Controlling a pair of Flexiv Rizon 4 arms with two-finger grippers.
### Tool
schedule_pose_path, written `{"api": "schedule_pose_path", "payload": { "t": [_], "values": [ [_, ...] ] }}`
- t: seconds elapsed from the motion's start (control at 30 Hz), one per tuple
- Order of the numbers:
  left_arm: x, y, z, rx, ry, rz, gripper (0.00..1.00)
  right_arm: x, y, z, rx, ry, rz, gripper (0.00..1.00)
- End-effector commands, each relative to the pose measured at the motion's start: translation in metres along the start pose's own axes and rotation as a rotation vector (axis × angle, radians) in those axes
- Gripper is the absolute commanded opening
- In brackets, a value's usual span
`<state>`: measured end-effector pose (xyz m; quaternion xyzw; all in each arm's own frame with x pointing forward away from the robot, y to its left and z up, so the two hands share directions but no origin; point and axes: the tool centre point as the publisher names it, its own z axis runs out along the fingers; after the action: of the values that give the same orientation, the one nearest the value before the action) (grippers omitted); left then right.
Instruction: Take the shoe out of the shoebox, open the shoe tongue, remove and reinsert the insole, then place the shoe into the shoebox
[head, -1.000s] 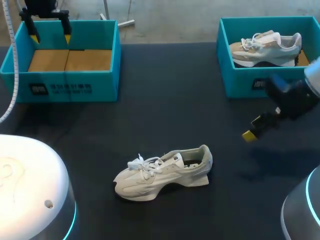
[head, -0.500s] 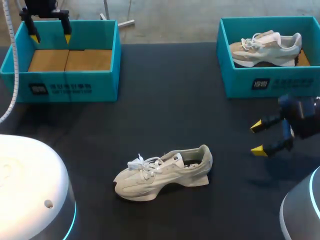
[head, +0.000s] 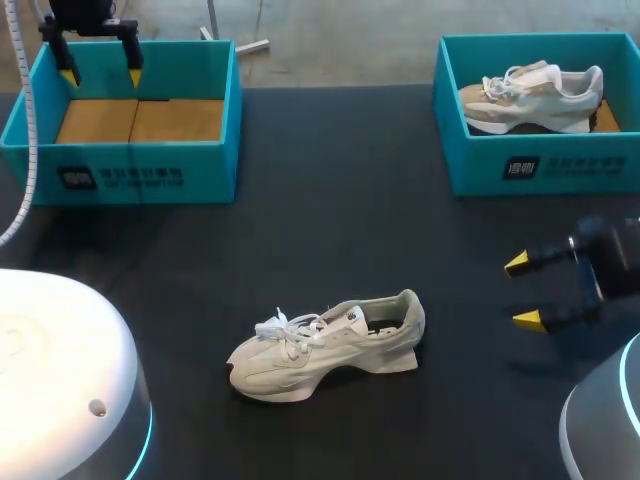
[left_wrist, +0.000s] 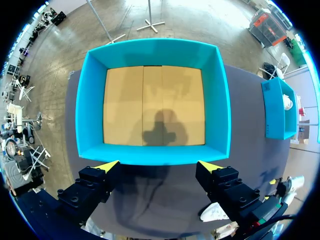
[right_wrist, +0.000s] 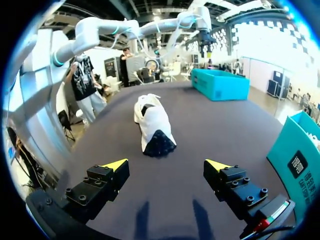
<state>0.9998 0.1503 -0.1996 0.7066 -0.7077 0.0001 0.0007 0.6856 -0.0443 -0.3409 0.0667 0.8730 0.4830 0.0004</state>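
Head view, shoe (head: 325, 345): a pale lace-up, standing on its sole on the dark bench (head: 330, 200), toe toward my left arm's side and heel toward my right. It lies outside both boxes, well apart from each.
Left shoebox (head: 130, 165): teal, at the far left of the bench, its brown cardboard floor showing.
Right shoebox (head: 540, 165): teal, at the far right, with a second shoe (head: 530, 100) lying inside it.
Left hand (head: 101, 76): hangs over the far rim of the left shoebox. The fingers are spread wide and nothing is between them. In the left wrist view the two yellow tips sit above one wall of that box, with the cardboard floor just ahead.
Right hand (head: 522, 291): low over the bench, near its right edge and in front of the right shoebox. It is off to the heel side of the shoe and not touching it. The fingers are wide apart and hold nothing.
Right wrist view: the shoe lies ahead of the spread fingers, its heel and dark sole turned toward them, with bare bench between.
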Motion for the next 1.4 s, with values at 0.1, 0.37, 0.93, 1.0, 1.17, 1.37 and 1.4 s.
{"api": "schedule_pose_path", "payload": {
  "t": [0.1, 0.37, 0.93, 1.0, 1.17, 1.37, 1.4],
  "values": [
    [0.000, 0.000, 0.000, 0.000, 0.000, 0.000, 1.00, -0.011, -0.022, 0.006, -0.039, 0.019, 0.018, 1.00],
    [0.000, 0.000, 0.000, 0.000, 0.000, 0.000, 1.00, -0.014, -0.033, 0.010, -0.086, 0.020, 0.017, 1.00],
    [0.000, 0.000, 0.000, 0.000, 0.000, 0.000, 1.00, -0.005, -0.039, 0.029, -0.111, -0.019, -0.011, 1.00],
    [0.000, 0.000, 0.000, 0.000, 0.000, 0.000, 1.00, -0.004, -0.041, 0.030, -0.118, -0.032, -0.010, 1.00],
    [0.000, 0.000, 0.000, 0.000, 0.000, 0.000, 1.00, -0.001, -0.043, 0.034, -0.133, -0.044, -0.010, 1.00],
    [0.000, 0.000, 0.000, 0.000, 0.000, 0.000, 1.00, 0.003, -0.040, 0.053, -0.159, -0.013, -0.018, 1.00],
    [0.000, 0.000, 0.000, 0.000, 0.000, 0.000, 1.00, 0.003, -0.040, 0.056, -0.161, -0.004, -0.020, 1.00]
  ]
}}
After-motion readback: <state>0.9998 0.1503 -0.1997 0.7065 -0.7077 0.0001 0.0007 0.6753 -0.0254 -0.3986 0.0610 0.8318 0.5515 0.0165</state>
